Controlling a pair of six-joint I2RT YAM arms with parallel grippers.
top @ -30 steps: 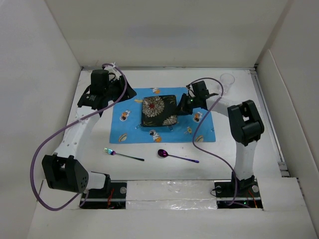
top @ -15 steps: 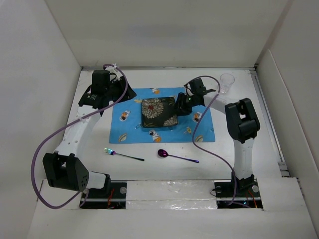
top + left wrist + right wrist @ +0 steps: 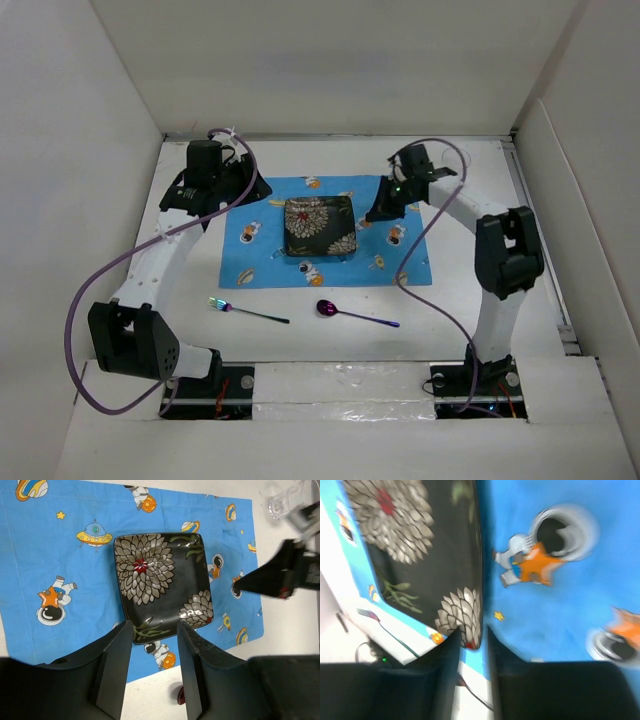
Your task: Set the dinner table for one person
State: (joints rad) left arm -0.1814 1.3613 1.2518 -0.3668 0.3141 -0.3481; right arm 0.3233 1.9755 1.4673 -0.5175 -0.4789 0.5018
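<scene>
A black square plate with a flower pattern (image 3: 320,226) lies flat on the blue cartoon-print mat (image 3: 250,255) in the middle of the white dinner table (image 3: 300,345). A fork (image 3: 248,311) and a purple spoon (image 3: 355,314) lie on the table in front of the mat. My left gripper (image 3: 255,188) is open and empty, above the mat's left side; its wrist view shows the plate (image 3: 162,582) beyond its gripper (image 3: 154,645). My right gripper (image 3: 375,213) hovers just right of the plate, jaws closed and empty (image 3: 472,640). A clear cup (image 3: 282,502) stands at the back right.
White panels wall the table on the left, back and right. A purple cable (image 3: 85,300) loops off the left arm, and another (image 3: 420,290) hangs from the right arm over the mat's right edge.
My right gripper has left the plate's right edge and drawn back to the right. The plate now lies flat on the mat. The left arm has barely moved.
</scene>
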